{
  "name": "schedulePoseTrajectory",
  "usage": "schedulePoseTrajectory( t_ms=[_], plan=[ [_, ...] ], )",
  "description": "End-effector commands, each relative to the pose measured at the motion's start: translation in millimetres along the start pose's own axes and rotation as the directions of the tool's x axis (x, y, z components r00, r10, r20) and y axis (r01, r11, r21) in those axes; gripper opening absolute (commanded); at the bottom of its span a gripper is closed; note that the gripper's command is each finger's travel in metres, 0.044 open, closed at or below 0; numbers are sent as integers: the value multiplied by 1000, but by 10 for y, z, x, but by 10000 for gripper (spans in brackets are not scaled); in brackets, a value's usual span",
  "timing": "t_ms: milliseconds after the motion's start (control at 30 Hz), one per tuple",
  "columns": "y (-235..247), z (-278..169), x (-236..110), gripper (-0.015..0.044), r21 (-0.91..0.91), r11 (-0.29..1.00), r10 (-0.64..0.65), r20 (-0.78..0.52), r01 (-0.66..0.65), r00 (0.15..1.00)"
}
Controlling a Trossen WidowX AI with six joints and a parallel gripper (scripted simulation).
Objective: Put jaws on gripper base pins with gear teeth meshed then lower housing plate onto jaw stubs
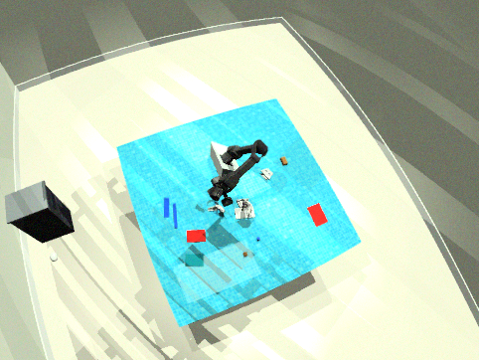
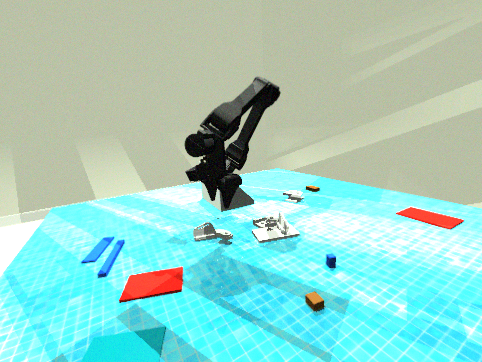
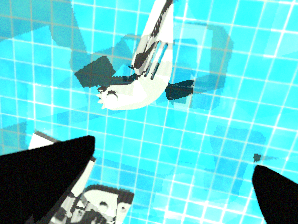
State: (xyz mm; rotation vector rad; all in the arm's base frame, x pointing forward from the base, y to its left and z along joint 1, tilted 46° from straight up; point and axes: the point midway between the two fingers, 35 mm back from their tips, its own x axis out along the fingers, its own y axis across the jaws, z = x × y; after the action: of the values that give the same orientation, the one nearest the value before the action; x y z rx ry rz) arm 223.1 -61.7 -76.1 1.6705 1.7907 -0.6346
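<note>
My gripper is open and empty above the table, in front of the arm's mount. A loose white jaw lies beyond the fingertips in the wrist view, its gear teeth towards the left. The white gripper base lies beside it, partly hidden by the left finger in the wrist view. A part that looks like the other jaw is on the base; its seating is unclear. The white housing plate lies apart, further back.
Two red rectangles lie left and right. Two blue bars lie at left. Orange blocks and a blue block stand around.
</note>
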Motion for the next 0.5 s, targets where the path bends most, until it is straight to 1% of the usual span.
schedulePoseTrajectory(
  t_ms=[0,433,467],
  plan=[
    [0,0,0,440,0,1000,0,0,0,1000],
    [0,0,0,440,0,1000,0,0,0,1000],
    [0,0,0,414,0,1000,0,0,0,1000]
  ],
)
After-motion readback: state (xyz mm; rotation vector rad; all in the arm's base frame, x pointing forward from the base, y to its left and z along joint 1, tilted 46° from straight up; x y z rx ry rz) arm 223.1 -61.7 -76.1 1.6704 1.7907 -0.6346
